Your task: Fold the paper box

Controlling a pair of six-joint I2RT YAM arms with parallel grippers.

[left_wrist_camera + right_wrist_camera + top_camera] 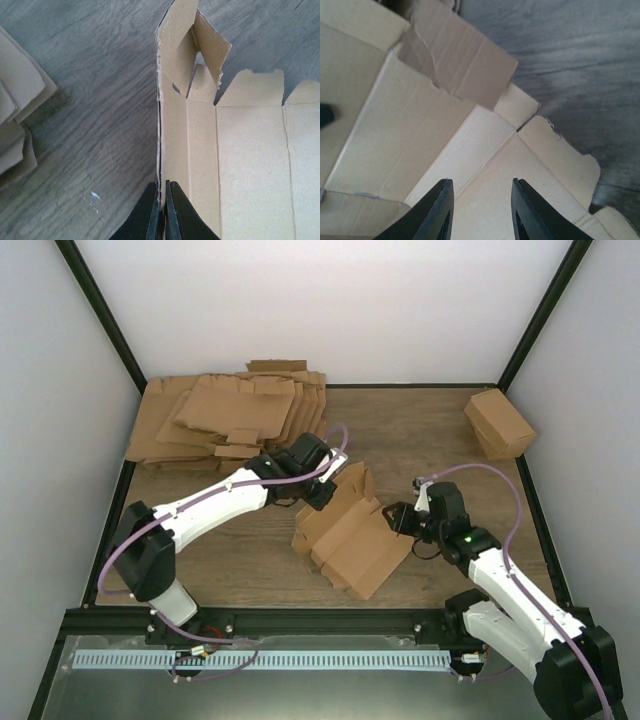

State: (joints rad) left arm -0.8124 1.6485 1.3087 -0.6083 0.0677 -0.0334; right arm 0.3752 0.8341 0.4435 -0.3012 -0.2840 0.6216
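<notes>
The paper box lies partly unfolded on the wooden table between the two arms, one long panel raised and its end flaps loose. My left gripper is at its far end. In the left wrist view that gripper is shut on the upright edge of the paper box, the thin cardboard wall pinched between both pads. My right gripper is at the box's right side. Seen from the right wrist, this gripper stands open just above a flat inner panel of the paper box, with nothing between its fingers.
A thick pile of flat brown sheets fills the back left of the table; its corner also shows in the left wrist view. A brown cardboard cuboid sits at the back right. Black frame rails border the table.
</notes>
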